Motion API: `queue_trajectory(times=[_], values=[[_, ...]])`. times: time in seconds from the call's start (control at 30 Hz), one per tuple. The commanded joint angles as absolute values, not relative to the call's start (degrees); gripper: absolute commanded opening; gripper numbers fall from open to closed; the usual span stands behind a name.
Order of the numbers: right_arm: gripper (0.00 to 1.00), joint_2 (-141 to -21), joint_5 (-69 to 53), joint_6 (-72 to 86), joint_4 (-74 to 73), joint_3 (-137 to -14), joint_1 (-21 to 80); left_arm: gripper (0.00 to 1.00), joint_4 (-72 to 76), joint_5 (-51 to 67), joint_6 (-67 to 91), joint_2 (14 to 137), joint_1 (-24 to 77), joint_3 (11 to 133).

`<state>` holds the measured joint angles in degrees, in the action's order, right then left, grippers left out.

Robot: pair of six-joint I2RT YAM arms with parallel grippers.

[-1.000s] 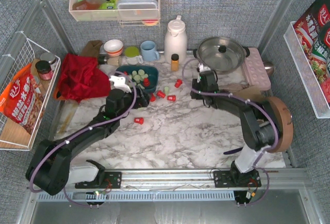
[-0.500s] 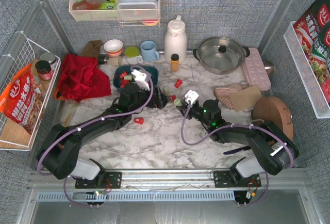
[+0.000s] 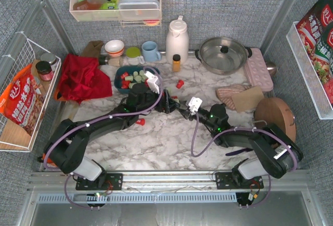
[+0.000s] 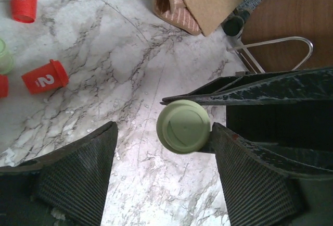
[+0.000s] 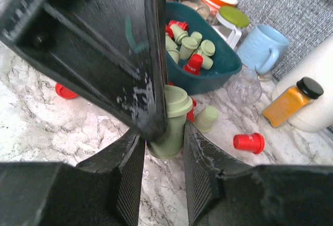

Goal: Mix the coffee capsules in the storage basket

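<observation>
Right fingers (image 5: 200, 153) are clamped on one mint-green capsule (image 5: 174, 112), upright, mid-bench (image 3: 171, 142). Left fingers (image 4: 83, 174) are wide open and straddle the same capsule, which sits close against one pad; no grip. The storage basket (image 5: 216, 77) is just far-left of both and holds mixed red and green coffee capsules (image 5: 190, 44). Loose red capsules (image 3: 139, 122) lie on the bench nearby.
</observation>
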<state>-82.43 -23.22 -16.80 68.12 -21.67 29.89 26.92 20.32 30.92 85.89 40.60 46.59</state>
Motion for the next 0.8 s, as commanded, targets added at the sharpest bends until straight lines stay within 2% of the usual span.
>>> queue_trajectory(times=[0.0, 0.2, 0.4, 0.47, 0.53, 0.67, 0.77], values=[[0.24, -80.41, -26.01, -18.37, 67.92, -22.1, 29.98, 0.78, 28.41, 20.8, 31.69, 87.63, 41.36, 48.04], [0.24, -79.62, -27.98, -18.72, 66.56, -22.56, 30.12, 0.59, 29.59, 16.18, 31.82, 86.5, 41.66, 47.33], [0.25, -79.59, -27.91, -18.43, 65.42, -23.19, 30.32, 0.36, 32.1, 17.42, 31.93, 86.52, 42.05, 46.89], [0.27, -79.24, -27.12, -17.7, 63.86, -23.82, 30.38, 0.32, 31.91, 17.78, 31.9, 86.82, 42.09, 47.08], [0.32, -78.71, -26.49, -17.25, 61.55, -24.49, 30.4, 0.31, 31.88, 17.15, 31.9, 86.56, 42.09, 46.98], [0.6, -78.48, -21.96, -14.17, 58.84, -25.75, 30.33, 0.31, 28.78, 11.09, 29.95, 84.37, 42.01, 46.95], [0.64, -78.45, -14.84, -7.11, 54.72, -28.28, 29.97, 0.32, 23.79, 0.15, 26.56, 82.29, 41.64, 48.21]])
